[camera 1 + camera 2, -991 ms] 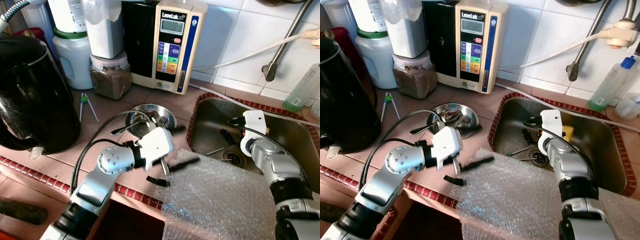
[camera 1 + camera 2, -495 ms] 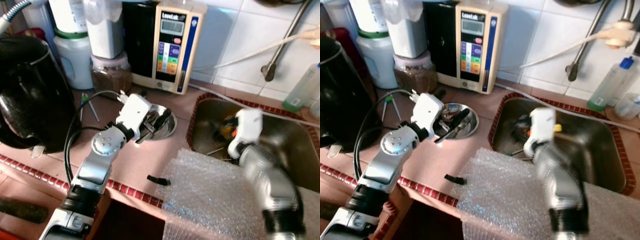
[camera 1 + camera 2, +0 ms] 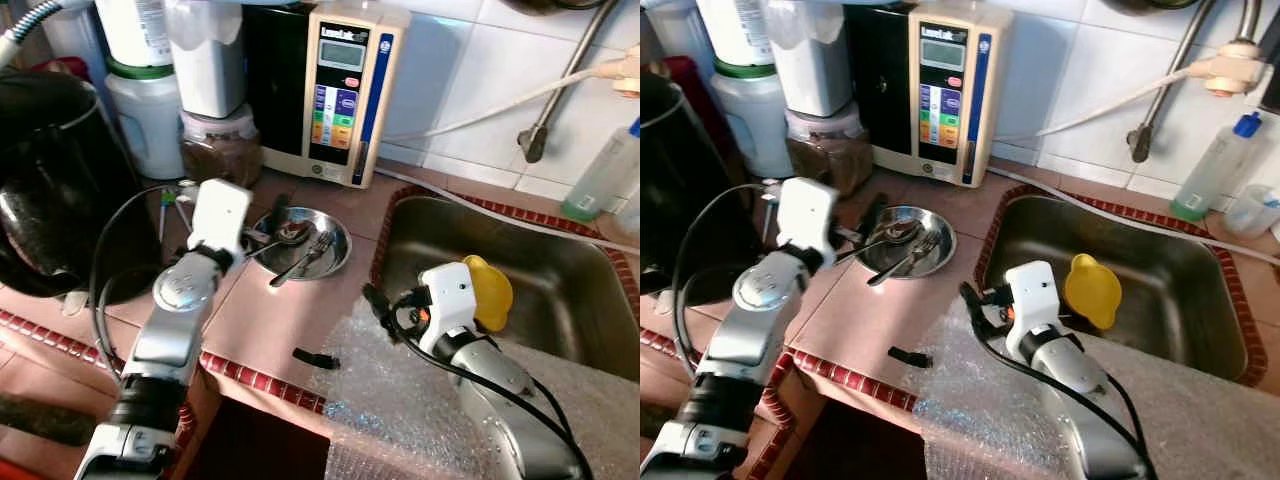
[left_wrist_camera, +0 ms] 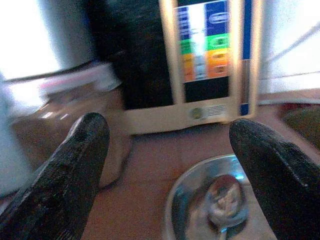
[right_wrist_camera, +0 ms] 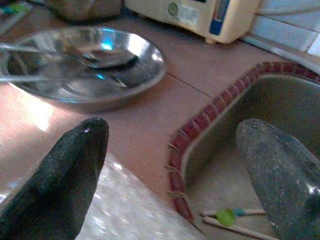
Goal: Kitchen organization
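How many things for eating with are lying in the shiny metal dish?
2. A spoon lies across the back of the metal dish, its bowl inside. A fork lies slanted beside it, handle poking over the front rim. Something smaller could be hidden underneath.

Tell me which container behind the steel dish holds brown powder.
The short clear jar with a pinkish lid, left of the beige water ioniser. The white jug beside it is opaque with a green lid.

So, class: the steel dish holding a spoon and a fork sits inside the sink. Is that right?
Not quite. The steel dish with its spoon and fork sits on the counter beside the sink, as the left eye view shows.
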Controlling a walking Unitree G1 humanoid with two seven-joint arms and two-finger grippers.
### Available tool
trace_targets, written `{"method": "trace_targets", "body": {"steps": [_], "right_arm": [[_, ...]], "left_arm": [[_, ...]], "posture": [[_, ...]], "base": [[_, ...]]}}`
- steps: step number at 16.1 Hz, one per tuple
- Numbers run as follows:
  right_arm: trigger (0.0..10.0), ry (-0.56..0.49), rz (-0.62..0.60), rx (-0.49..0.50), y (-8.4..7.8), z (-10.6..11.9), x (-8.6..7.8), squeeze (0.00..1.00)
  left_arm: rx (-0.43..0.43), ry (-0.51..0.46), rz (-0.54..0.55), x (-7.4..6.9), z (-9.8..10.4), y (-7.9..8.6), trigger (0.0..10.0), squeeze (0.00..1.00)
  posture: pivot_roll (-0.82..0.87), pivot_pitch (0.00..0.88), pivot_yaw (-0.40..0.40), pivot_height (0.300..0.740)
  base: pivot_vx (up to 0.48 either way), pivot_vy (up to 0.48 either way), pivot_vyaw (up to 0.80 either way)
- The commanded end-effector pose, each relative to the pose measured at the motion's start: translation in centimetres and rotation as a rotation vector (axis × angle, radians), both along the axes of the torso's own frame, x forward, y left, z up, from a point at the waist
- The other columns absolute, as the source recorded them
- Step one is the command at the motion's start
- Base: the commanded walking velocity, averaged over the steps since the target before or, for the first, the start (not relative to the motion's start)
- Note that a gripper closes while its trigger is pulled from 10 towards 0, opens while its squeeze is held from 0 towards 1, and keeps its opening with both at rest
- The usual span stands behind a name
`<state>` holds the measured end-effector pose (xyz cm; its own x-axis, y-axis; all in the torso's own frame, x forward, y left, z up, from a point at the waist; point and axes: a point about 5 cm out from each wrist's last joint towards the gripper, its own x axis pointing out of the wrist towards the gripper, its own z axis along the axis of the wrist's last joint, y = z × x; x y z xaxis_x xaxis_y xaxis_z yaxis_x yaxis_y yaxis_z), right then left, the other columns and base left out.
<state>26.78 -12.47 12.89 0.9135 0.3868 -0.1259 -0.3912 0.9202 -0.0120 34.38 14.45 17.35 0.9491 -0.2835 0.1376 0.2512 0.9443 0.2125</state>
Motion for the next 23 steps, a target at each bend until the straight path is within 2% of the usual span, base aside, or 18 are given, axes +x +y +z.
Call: {"method": "trace_targets", "body": {"steps": [1,3,6,10,11,13,16,21,22,23], "right_arm": [[10.0,0.020,0.024,0.006,0.2,0.0,-0.3,0.00],[10.0,0.012,0.048,-0.028,0.5,-0.3,-0.5,0.00],[10.0,0.008,0.061,-0.041,0.6,-0.2,-0.5,0.00],[10.0,0.005,0.119,-0.043,1.3,-0.2,-0.8,0.00],[10.0,0.000,0.142,-0.043,1.5,-0.1,-0.9,0.00],[10.0,-0.002,0.147,-0.043,1.6,0.0,-0.9,0.00],[10.0,-0.001,0.153,-0.046,1.5,0.0,-0.9,0.00],[10.0,-0.015,0.164,-0.047,1.6,0.2,-0.7,0.00],[10.0,-0.020,0.172,-0.043,1.7,0.3,-0.7,0.00],[10.0,-0.020,0.182,-0.040,1.9,0.3,-0.7,0.00]], "left_arm": [[-0.030,0.020,0.025,-0.2,-0.6,0.2,10.0,0.00],[-0.033,0.027,0.067,-0.7,-1.6,0.8,10.0,0.00],[-0.095,0.042,0.088,-1.1,-1.9,1.3,10.0,0.00],[-0.117,0.101,-0.015,-1.4,-2.4,0.6,10.0,0.00],[-0.116,0.141,-0.036,-1.3,-2.9,0.5,10.0,0.00],[-0.129,0.197,-0.059,-1.4,-3.5,0.4,10.0,0.00],[-0.178,0.230,-0.066,-1.5,-3.8,0.5,10.0,0.00],[-0.202,0.197,0.015,-1.7,-3.4,1.8,10.0,0.00],[-0.231,0.183,0.018,-2.0,-3.1,2.5,10.0,0.00],[-0.246,0.174,-0.004,-2.3,-3.0,2.4,10.0,0.00]], "posture": [[0.09,0.000,-0.070,0.740],[0.09,0.000,-0.073,0.740],[0.10,0.000,-0.074,0.740],[0.10,0.000,-0.078,0.740],[0.10,0.000,-0.076,0.740],[0.09,0.000,-0.077,0.740],[0.09,0.000,-0.078,0.740],[0.10,0.000,-0.082,0.740],[0.10,0.000,-0.086,0.740],[0.11,0.000,-0.087,0.740]], "base": [[0.000,0.000,0.00],[0.000,0.000,0.00],[0.000,0.000,0.00],[0.000,0.000,0.00],[0.000,0.000,0.00],[0.000,0.000,0.00],[0.000,0.000,0.00],[0.000,0.000,0.00],[0.000,0.000,0.00],[0.000,0.000,0.00]]}}
